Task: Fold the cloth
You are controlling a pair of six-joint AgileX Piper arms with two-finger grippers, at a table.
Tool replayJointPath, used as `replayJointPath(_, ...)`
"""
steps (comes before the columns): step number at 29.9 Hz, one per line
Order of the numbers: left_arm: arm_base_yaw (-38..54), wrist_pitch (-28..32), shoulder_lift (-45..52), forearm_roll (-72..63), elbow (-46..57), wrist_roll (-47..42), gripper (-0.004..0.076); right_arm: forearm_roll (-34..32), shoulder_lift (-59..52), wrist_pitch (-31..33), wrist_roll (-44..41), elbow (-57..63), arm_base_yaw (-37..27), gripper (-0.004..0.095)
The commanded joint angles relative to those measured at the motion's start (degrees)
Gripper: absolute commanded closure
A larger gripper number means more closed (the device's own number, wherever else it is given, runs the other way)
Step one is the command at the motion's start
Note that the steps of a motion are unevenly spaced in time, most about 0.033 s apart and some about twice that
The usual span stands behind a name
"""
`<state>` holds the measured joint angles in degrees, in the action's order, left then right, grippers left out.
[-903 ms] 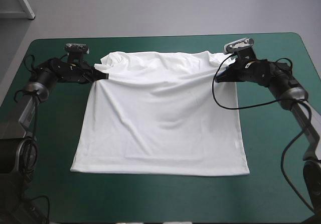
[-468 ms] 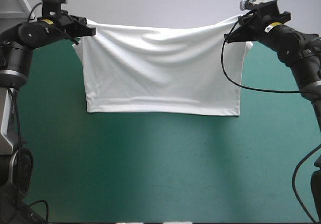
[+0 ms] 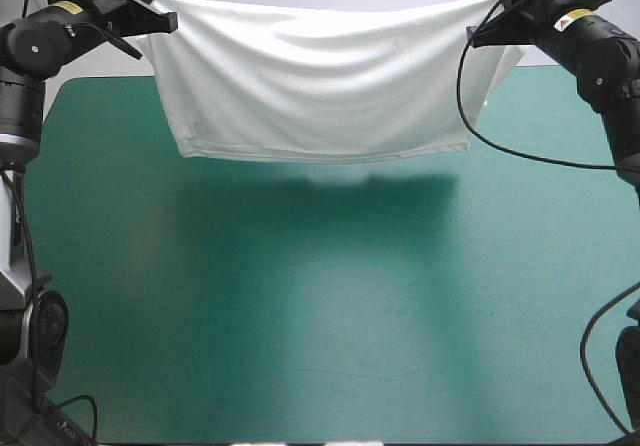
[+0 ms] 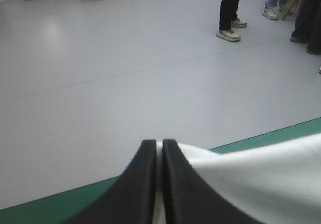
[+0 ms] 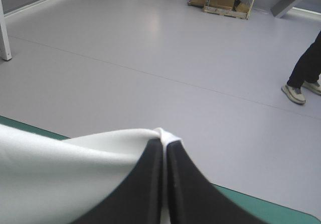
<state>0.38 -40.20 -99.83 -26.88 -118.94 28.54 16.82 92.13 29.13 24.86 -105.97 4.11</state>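
White T-shirt hangs stretched above teal-green cover, toward 12 o'clock. Left gripper at 10 o'clock, right gripper at 2 o'clock; each pinches a top corner.

- The T-shirt hangs doubled in the high view, so its back layer is hidden behind the front one.
- The table's far edge is hidden behind the cloth.
- No collar or sleeve can be made out for sure.
- From above, the left gripper and right gripper can be seen to bite the top corners.
- In each wrist view a broad white sheet shows beside the pinch, and the T-shirt runs off the picture's edge.
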Motion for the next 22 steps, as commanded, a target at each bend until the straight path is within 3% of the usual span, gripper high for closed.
replayJointPath(1, -0.2, 4.8, -0.3, -1.3, -1.7, -1.1, 0.0705, 2.4, 0.9, -5.8, 0.4, -2.0, -1.7, 0.0926)
replayJointPath(8, -0.1, 1.0, -8.0, -1.3, -7.6, -2.2, 0.0705, 8.5, 10.1, -2.1, 5.5, -11.9, -1.8, 0.0926)
replayJointPath(13, -0.1, -2.5, -8.7, 1.5, -17.8, -3.7, 0.0705, 8.2, 11.2, 2.7, 5.4, -21.6, -1.8, 0.0925)
replayJointPath(22, -0.1, -16.5, -5.8, 4.6, -18.2, -7.4, 0.0705, 7.2, 9.0, 16.8, 4.6, -20.1, -1.8, 0.0919)
